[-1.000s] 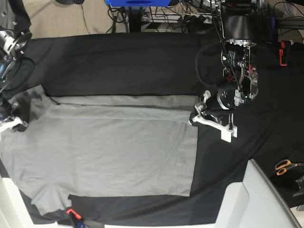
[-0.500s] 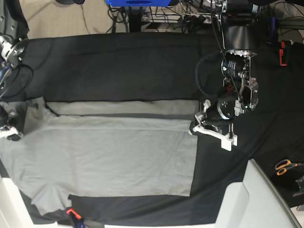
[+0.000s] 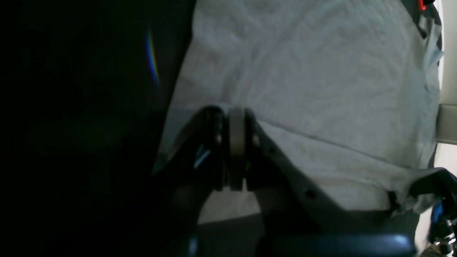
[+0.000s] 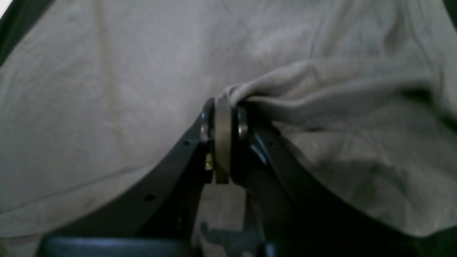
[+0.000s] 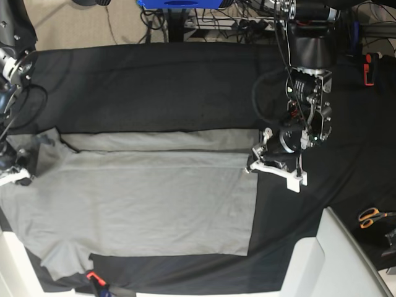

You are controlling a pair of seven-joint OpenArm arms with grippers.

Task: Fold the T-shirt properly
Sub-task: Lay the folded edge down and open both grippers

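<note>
Your left gripper [image 3: 230,142] is clamped on the hem corner of the T-shirt [image 5: 142,198]; grey cloth runs away from its closed jaws in the wrist view. Your right gripper [image 4: 223,132] is likewise pinched on a bunched ridge of shirt at the shoulder end, fabric puckering just beyond its tips.

Between both grips, the far long edge of the shirt lies turned over toward the middle; over the last second the strip showing behind that fold has widened, the crease has straightened, and the slack near your right gripper has pulled taut; your left gripper has barely shifted along the hem.

The rest of the shirt lies flat on the black table cloth [image 5: 154,86], its near sleeve reaching the table edge. Judging by this, the first lengthwise fold is nearly laid; set it down evenly before you let go.
</note>
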